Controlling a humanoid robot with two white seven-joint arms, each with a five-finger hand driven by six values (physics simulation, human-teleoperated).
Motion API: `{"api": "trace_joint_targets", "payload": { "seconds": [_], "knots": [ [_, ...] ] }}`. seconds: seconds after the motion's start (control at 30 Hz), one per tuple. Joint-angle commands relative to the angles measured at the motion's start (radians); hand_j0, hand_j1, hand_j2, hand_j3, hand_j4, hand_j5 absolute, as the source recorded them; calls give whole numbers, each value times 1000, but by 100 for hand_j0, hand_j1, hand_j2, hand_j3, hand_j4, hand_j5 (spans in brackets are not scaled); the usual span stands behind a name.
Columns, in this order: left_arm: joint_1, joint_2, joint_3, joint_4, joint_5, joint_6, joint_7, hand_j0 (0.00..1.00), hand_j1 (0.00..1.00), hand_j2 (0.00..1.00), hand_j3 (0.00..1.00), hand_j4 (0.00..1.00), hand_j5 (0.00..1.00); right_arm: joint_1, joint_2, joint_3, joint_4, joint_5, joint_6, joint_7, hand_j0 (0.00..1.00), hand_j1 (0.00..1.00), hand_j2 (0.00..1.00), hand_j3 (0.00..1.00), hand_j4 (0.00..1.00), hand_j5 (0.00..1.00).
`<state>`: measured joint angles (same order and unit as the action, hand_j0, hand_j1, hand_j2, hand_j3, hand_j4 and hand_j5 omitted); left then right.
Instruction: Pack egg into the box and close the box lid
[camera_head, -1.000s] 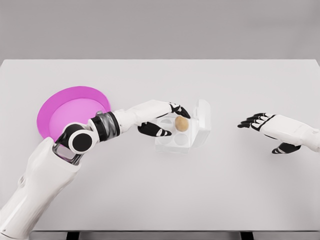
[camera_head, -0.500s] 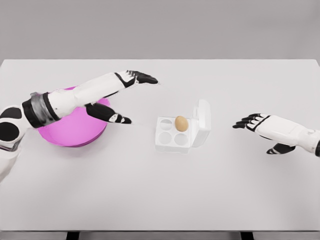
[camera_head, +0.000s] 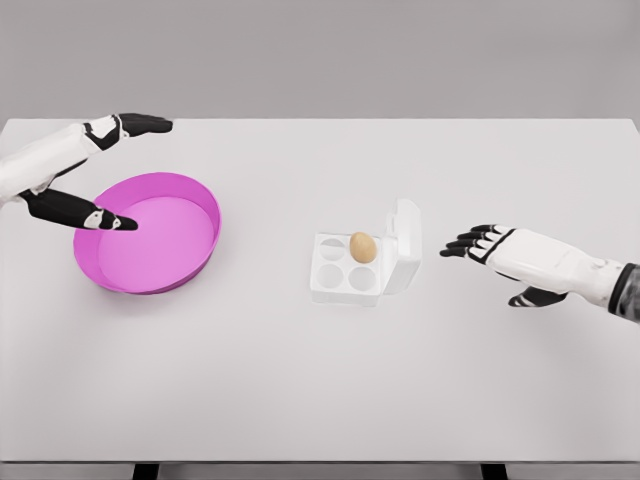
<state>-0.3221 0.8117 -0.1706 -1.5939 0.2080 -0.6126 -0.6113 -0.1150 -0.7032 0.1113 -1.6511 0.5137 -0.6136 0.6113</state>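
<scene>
Left of the right hand (camera_head: 490, 245), egg (camera_head: 362, 247) sits boxed.

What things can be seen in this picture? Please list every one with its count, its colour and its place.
table: one, white, fills most of the view.
bowl: one, magenta, on the left part of the table, nothing in it.
egg box: one, white, near the table's middle, four cups.
lid: one, white, standing open on the box's right side.
egg: one, tan, in the far right cup of the box; the other three cups hold nothing.
left hand: one, white with black fingers, open, at the left edge over the bowl's far left rim.
right hand: one, white with black fingers, open, right of the box, apart from the lid.
</scene>
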Motion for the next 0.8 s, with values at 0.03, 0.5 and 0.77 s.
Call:
{"api": "trace_joint_targets", "payload": {
  "seconds": [0.03,0.5,0.77],
  "knots": [
    [6,3,0,2,-2,2,0,100,100,100,100,100,100,0,7,5,-13,-6,3,0,100,100,100,100,100,100],
    [14,3,0,2,-2,2,0,100,100,100,100,100,100,-2,96,28,-95,-7,3,0,100,100,100,100,100,100],
    [14,1,0,-1,-2,2,0,100,100,100,100,100,100,-3,183,44,-102,-11,3,0,100,100,100,100,100,100]
  ]
}}
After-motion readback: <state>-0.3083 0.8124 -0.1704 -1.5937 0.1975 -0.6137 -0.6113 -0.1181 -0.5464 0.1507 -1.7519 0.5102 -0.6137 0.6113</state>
